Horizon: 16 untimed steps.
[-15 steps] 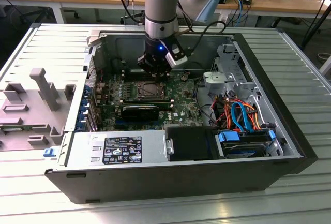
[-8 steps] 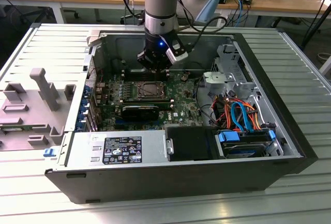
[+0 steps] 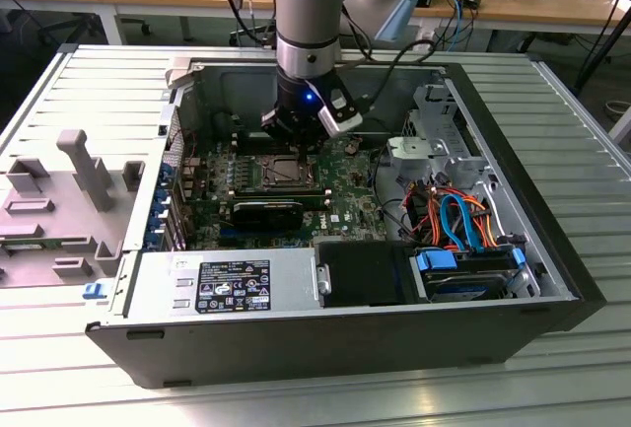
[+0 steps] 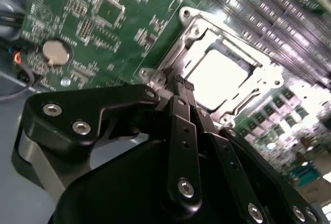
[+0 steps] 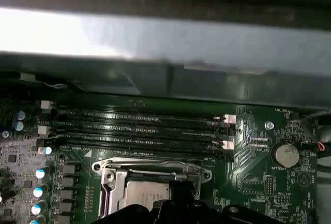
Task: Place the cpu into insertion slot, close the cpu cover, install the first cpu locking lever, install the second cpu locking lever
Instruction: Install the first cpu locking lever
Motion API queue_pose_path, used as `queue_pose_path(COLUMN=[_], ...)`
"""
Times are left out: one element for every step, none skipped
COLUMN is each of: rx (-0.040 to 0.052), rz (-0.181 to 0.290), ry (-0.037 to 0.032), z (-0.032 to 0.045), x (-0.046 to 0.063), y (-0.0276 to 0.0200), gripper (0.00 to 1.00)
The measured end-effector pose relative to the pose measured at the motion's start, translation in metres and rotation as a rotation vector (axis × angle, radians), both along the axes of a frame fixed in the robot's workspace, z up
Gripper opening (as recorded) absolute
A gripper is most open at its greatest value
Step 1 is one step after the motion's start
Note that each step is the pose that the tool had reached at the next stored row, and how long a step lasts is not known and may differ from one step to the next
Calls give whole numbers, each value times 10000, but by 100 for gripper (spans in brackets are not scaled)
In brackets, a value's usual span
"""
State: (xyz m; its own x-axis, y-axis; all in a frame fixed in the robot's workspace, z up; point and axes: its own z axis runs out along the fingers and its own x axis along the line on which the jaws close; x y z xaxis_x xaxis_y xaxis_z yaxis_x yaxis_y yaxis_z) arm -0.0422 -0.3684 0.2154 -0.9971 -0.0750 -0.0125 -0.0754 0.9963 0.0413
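Tool [image 4: 184, 87] fingers are clenched together, empty, just above the cpu cover [image 4: 194, 32] closed over the cpu [image 4: 220, 71].

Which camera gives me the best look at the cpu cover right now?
The second wrist view: the cpu cover lies flat over the socket, its silver frame and bright window showing just past the gripper. The first wrist view shows only part of the frame. In the exterior view it sits small below the arm.
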Motion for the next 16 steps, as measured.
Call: queue_pose_path(rx=[-5, -19, -61, -223, -382, -554, -881, -919, -923, -922, -923, -923, -922, -922, -921, -916], rz=[0, 1, 1, -1, 0, 1, 1, 2, 2, 2, 1, 0, 0, 0, 0, 0], ry=[0, 0, 0, 0, 1, 0, 0, 1, 1, -1, 1, 0, 0, -1, 0, -1], z=[0, 0, 0, 2, 5, 10, 38, 69, 102, 150, 200, 242, 279, 314, 328, 331], x=[0, 0, 0, 0, 0, 0, 0, 1, 1, 1, 0, 0, 0, 0, 0, 0], y=[-52, -74, -82, -89, -91, -92, -94, -94, -94, -94, -94, -94, -93, -93, -94, -93], gripper=[11, 11, 11, 11, 11, 11, 11, 11, 11, 11, 11, 11, 11, 11, 11, 11])
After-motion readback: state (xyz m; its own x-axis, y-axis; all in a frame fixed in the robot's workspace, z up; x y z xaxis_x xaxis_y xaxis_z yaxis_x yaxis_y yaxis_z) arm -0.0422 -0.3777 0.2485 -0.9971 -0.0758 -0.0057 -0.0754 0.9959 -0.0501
